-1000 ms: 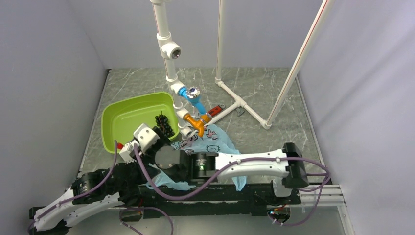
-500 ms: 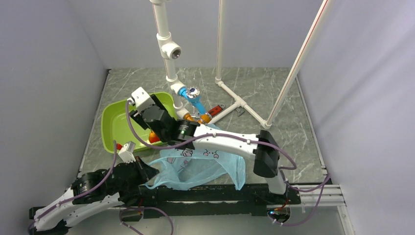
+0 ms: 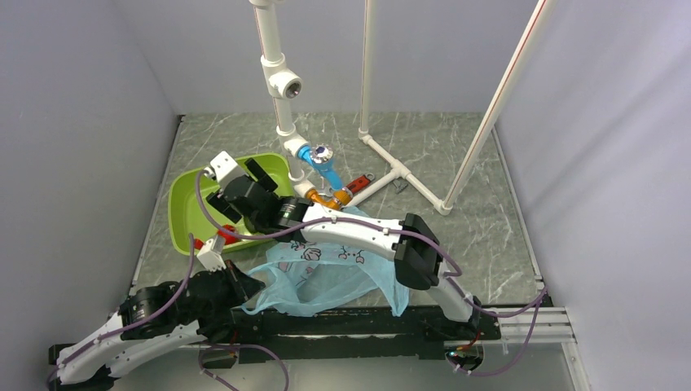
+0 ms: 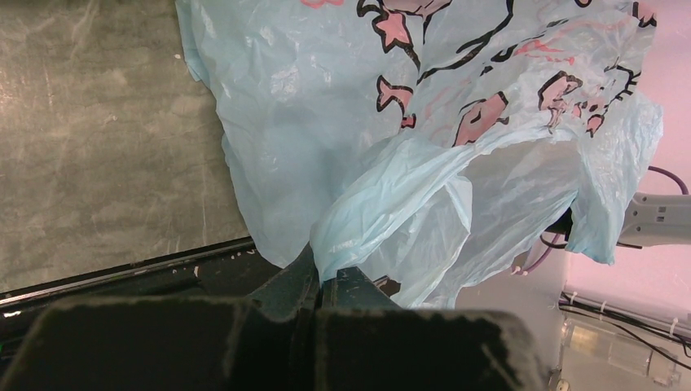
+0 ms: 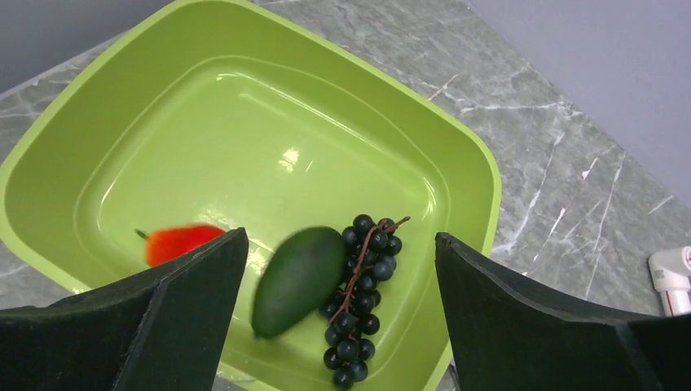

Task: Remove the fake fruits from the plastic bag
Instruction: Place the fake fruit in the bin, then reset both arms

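Two arms were seen at the near edge of the grey marbled desk (image 3: 456, 155). Nearest the bases, the left claw (image 4: 324, 281) was pressed together on a gathered fold of the plastic bag (image 4: 407, 122), its fingers closed tight around the thin film. From that pinch the light-blue bag (image 3: 334, 281) was spread out crinkled across the desk between the two arms, with its pink-and-black printed motifs turned up. No fruit could be made out through the film in either view.

Farther in, the right arm was stretched over the bag toward the left, and the right claw (image 3: 238, 189) was held above the lime-green tub (image 3: 187, 204). In the right wrist view its fingers (image 5: 187, 318) were spread wide apart, with nothing between them and the tub floor seen in the gap.

Inside the tub (image 5: 473, 155) the fake fruits were found. The dark bunch of grapes (image 5: 358, 301) lay toward the tub's near right corner in the wrist view, and the green fruit (image 5: 297, 277) lay just to its left, touching it. A blurred red item (image 5: 179, 242) was seen apart from them, farther left on the tub floor.

Beyond the tub a white pipe frame (image 3: 391, 163) was stood on the desk.
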Controlling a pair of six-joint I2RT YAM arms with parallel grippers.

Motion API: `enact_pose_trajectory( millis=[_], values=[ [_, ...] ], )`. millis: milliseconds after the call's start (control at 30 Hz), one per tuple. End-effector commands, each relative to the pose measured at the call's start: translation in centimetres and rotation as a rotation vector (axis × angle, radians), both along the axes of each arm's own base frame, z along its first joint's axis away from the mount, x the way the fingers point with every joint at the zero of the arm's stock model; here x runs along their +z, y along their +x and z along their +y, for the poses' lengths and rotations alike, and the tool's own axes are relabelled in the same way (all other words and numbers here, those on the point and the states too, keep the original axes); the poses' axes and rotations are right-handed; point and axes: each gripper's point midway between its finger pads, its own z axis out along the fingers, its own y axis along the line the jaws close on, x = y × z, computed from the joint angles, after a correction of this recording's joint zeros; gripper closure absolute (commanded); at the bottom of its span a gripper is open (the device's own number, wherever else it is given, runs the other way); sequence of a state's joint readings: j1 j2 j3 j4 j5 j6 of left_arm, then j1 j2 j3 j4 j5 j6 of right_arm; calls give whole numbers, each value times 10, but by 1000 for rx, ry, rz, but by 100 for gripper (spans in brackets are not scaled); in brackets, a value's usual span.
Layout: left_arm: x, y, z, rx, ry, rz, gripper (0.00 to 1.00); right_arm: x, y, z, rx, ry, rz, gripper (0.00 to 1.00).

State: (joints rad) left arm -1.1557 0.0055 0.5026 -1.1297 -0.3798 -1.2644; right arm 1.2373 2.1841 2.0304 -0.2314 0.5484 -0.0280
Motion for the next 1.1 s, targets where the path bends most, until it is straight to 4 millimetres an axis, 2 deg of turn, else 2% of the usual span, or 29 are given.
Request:
enact_pose_trajectory(
  millis=[0, 133, 267, 367, 433, 533, 600, 667, 700, 867, 1000, 1067],
  values=[
    [24, 0, 1, -6, -128, -70, 100, 45, -1, -12, -18, 80, -14, 13],
    [24, 0, 1, -8, -123, -68, 100, 62, -17, -32, -21, 120, 30, 12],
    [24, 0, 0, -14, -126, -73, 100, 82, -47, -62, 4, 152, 59, 13],
    [26, 0, -4, -33, -129, -84, 100, 91, -77, -85, 36, 156, 75, 13],
    [28, 0, -11, -64, -129, -104, 100, 97, -105, -96, 109, 165, 85, 13],
    [42, 2, -29, -134, -152, -177, 100, 104, -149, -113, 246, 179, 76, 13],
    [49, 5, -39, -162, -153, -213, 97, 104, -170, -125, 311, 191, 93, 13],
    [59, 7, -52, -201, -149, -250, 95, 110, -184, -139, 347, 215, 119, 13],
    [59, 9, -59, -222, -129, -254, 94, 122, -188, -152, 354, 256, 124, 13],
    [68, 19, -93, -271, -106, -277, 93, 144, -188, -213, 310, 392, 108, 12],
    [79, 28, -128, -318, -109, -300, 93, 151, -183, -260, 250, 458, 82, 11],
    [82, 33, -145, -340, -97, -303, 93, 151, -180, -275, 221, 470, 76, 10]
  ],
)
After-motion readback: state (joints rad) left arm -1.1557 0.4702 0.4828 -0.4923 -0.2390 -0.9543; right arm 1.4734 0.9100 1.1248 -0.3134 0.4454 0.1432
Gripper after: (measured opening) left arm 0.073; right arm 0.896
